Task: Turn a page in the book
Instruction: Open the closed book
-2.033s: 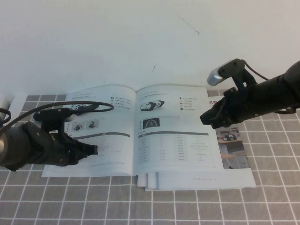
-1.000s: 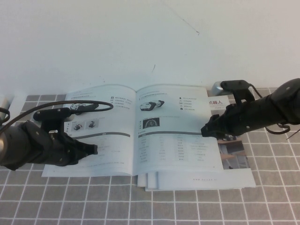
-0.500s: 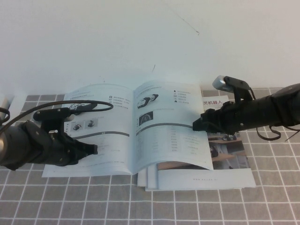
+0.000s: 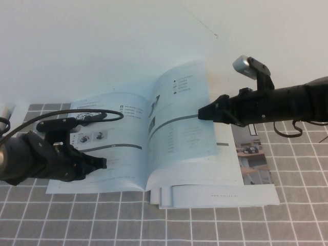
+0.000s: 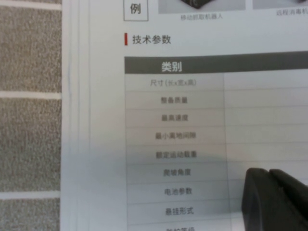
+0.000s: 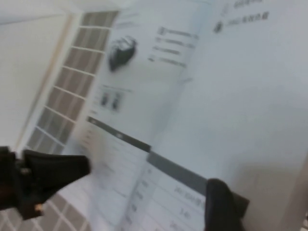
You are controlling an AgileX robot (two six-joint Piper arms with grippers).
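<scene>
High view: right gripper (image 4: 205, 112) is pinching the thin white glossy page (image 4: 179, 123) upright above the open white booklet (image 4: 110, 148); too hard a pull might tear it. Left wrist view: left gripper (image 5: 276, 199), jaws closed, pins the left page.

The book (image 5: 192, 96) fills the view, its table rows under a dark bar. The left gripper (image 5: 276, 199) shows at five o'clock over the page. Checked cloth (image 5: 29, 120) lies at nine o'clock.
</scene>
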